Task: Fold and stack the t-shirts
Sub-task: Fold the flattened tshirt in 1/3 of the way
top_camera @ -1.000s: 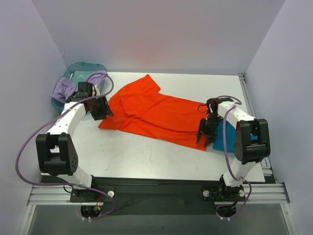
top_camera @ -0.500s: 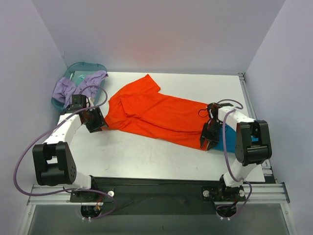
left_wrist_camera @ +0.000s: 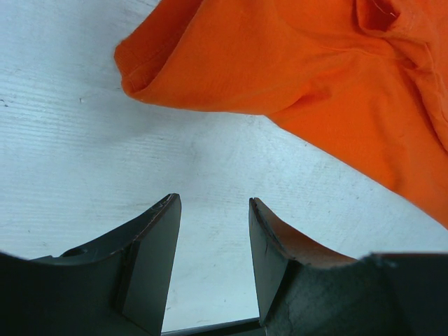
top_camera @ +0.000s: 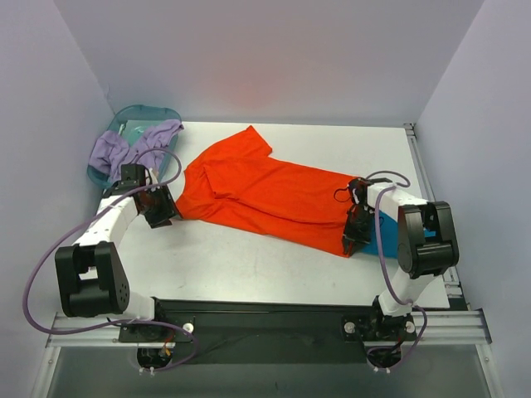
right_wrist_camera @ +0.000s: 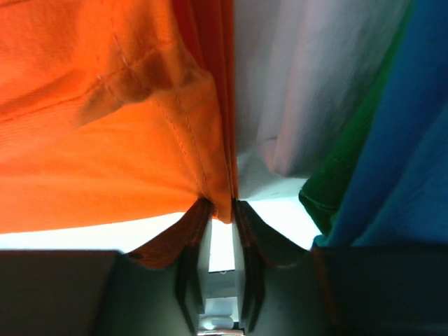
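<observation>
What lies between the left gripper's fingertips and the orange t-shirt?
Only bare white table. The left wrist view shows the open left gripper stopped short of the orange t-shirt, with nothing in the gap.

Both arms low, left end effector [left_wrist_camera: 212, 204] with jaws parted, right end effector [right_wrist_camera: 222, 207] pinched together.

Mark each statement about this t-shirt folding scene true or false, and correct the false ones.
1. The right gripper is shut on the orange shirt at its edge. True.
2. The left gripper grips the orange shirt. False: it is open above the table, with the shirt ahead of it.
3. The basin sits at the table's back right. False: it is at the back left.
4. A blue shirt lies beside the right gripper. True.
</observation>
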`<state>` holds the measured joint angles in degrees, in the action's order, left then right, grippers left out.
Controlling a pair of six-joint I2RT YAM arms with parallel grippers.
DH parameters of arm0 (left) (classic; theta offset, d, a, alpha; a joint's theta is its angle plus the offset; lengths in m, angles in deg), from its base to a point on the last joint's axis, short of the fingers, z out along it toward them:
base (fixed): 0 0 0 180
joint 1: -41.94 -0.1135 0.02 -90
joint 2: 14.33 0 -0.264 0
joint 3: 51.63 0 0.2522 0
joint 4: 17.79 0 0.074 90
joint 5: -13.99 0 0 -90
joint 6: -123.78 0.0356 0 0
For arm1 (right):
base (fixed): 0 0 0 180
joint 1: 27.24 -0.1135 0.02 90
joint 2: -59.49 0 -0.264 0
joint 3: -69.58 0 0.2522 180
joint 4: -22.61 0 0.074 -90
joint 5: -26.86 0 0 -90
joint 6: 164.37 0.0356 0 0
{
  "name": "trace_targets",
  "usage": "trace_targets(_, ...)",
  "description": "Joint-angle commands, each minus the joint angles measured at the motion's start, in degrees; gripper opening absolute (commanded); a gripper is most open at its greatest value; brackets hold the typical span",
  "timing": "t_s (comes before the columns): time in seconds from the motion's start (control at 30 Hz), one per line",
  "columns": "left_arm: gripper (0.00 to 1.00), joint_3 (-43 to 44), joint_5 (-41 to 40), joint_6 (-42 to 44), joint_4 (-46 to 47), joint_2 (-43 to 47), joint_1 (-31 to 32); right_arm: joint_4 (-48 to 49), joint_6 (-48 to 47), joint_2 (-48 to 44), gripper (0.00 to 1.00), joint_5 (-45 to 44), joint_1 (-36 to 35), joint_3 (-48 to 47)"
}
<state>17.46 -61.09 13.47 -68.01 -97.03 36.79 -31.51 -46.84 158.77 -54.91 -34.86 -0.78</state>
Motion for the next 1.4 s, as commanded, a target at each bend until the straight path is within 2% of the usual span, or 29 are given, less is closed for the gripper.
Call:
trace_targets(0.0, 0.54, -0.22, -1.9, 0.98, 2.45, -0.09, -0.57, -2.79, 1.12, 0.12, 0.15, -2.43, -0.56, 1.05)
trace_targets(0.07, 0.54, -0.14, -3.05, 0.89, 2.89, -1.41, -0.83, -2.88, 1.12, -0.23, 0.07, -2.6, -0.64, 1.67)
trace_targets(0.27, 0.54, 0.13, -4.28, -0.07, 6.41, -4.14, -1.27, -3.15, 1.48, -0.5, 0.02, -2.52, -0.64, 2.11)
trace_targets(0.63, 0.55, 1.62, -6.92, -0.69, 12.56, -10.2, -1.36, -4.29, 1.91, -1.46, 0.01, -2.52, -0.64, 2.46)
trace_targets(0.97, 0.52, 3.99, -5.25, -1.48, 16.16, -15.03, -1.36, -4.99, 2.27, -1.64, 0.0, -2.25, -0.64, 2.19)
trace_targets(1.07, 0.42, 4.61, -5.07, -1.48, 16.34, -16.53, -1.27, -5.17, 2.35, -1.64, 0.0, -2.34, -0.64, 2.46)
trace_targets(1.17, 0.25, 5.4, -4.72, -1.13, 16.34, -17.5, -1.36, -5.52, 2.09, -1.73, 0.0, -2.25, -0.64, 2.55)
trace_targets(1.2, 0.16, 5.58, -4.72, -1.04, 16.25, -17.67, -1.36, -5.78, 2.0, -1.81, 0.0, -2.25, -0.73, 2.55)
trace_targets(1.33, 0.0, 6.28, -5.86, -0.34, 14.59, -17.06, -1.27, -7.1, 1.39, -2.6, 0.0, -2.52, -0.73, 2.54)
trace_targets(1.37, 0.0, 6.28, -6.3, 0.18, 14.15, -16.63, -1.27, -7.36, 1.39, -2.95, 0.0, -2.6, -0.73, 2.55)
